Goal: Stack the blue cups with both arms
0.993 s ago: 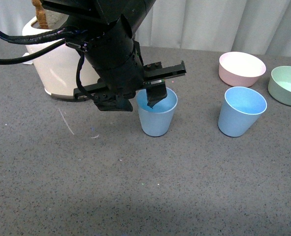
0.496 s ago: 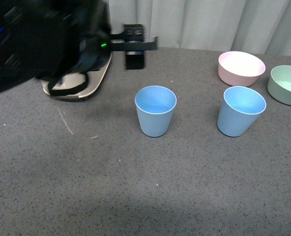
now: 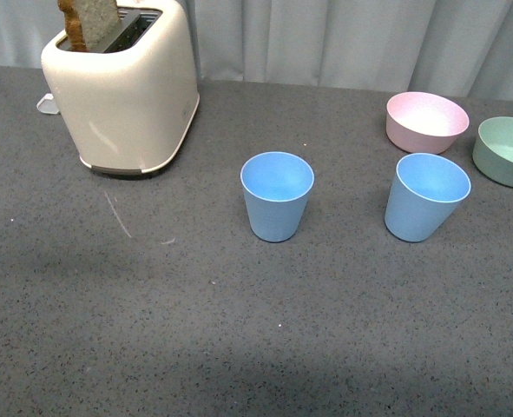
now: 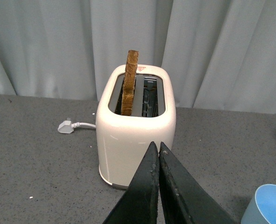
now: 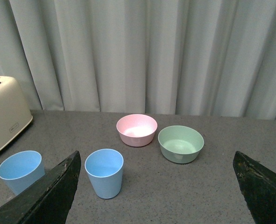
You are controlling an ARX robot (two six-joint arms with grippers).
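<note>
My L pincer is closed, empty; R pincer gapes wide. Upright on desk: one blue cup mid, other blue cup well apart, near pink bowl; unstacked.

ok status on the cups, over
Left claw shut, empty; right claw open. Middle cup and right cup upright, apart, unstacked. Nothing between them; pink bowl just behind right cup.

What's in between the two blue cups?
Nothing. The front view shows only bare grey table between the left cup and the right cup.
</note>
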